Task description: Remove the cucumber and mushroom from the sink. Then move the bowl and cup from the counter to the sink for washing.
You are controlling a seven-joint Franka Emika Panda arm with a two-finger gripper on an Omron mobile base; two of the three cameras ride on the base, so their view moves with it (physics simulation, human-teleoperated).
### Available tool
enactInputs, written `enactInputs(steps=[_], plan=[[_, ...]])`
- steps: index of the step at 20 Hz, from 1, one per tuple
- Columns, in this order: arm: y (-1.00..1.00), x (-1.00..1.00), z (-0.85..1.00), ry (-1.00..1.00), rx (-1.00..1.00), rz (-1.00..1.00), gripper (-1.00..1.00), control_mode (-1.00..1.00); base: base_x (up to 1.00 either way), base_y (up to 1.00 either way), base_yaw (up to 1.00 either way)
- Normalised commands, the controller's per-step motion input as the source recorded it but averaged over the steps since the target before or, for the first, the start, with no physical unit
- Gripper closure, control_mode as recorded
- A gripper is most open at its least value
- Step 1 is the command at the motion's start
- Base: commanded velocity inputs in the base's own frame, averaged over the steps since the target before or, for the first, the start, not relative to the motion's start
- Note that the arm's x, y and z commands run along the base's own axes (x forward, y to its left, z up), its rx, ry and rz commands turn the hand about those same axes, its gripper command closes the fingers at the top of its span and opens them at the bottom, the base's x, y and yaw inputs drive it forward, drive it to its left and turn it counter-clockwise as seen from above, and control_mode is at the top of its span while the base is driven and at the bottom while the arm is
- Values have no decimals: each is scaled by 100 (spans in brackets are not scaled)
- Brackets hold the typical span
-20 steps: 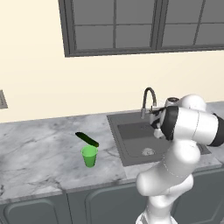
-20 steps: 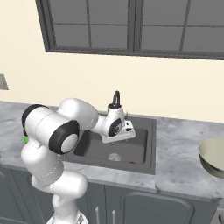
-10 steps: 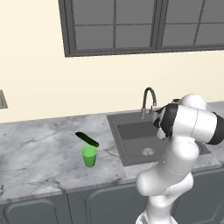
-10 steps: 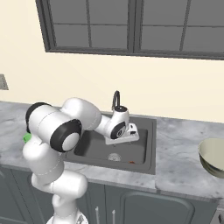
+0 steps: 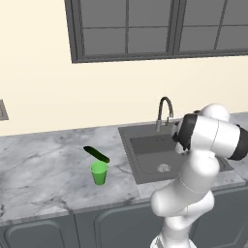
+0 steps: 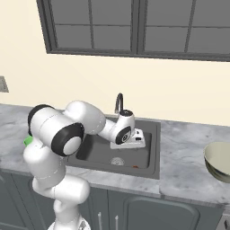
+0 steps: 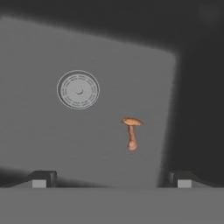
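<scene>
The tiny orange-brown mushroom (image 7: 131, 133) lies on the floor of the dark grey sink (image 7: 52, 135), right of the round drain (image 7: 78, 89). My gripper (image 7: 113, 179) hovers above it, open and empty, fingertips (image 7: 43, 178) spread wide. From the right base view the gripper (image 6: 134, 143) hangs over the sink (image 6: 94, 150), with the mushroom (image 6: 136, 166) near the basin's front. The dark green cucumber (image 5: 96, 154) rests on the counter (image 5: 43, 164) left of the sink (image 5: 145, 145), just behind the green cup (image 5: 99, 173). The pale bowl (image 6: 218, 161) sits on the counter at the far right.
A curved metal faucet (image 5: 164, 111) stands at the sink's back edge, close to my forearm. A wall with a dark-framed window (image 5: 145, 29) runs behind the counter. Dark cabinet doors (image 6: 134, 211) sit below.
My hand has drifted slightly right and lower over the sink. The jaws have stayed open. Nothing else has moved.
</scene>
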Motion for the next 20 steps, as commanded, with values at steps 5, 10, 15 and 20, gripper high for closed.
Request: enactInputs(steps=[5, 10, 15, 20], plan=[[-13, -9, -16, 0, 0, -20, -100, -100, 0, 0, 0], [-1, 0, -19, 6, 0, -14, -100, -100, 0, 0, 0], [-2, 0, -25, 13, 0, -9, -100, -100, 0, 0, 0], [-8, 0, -20, 5, 0, -7, -100, -100, 0, 0, 0]])
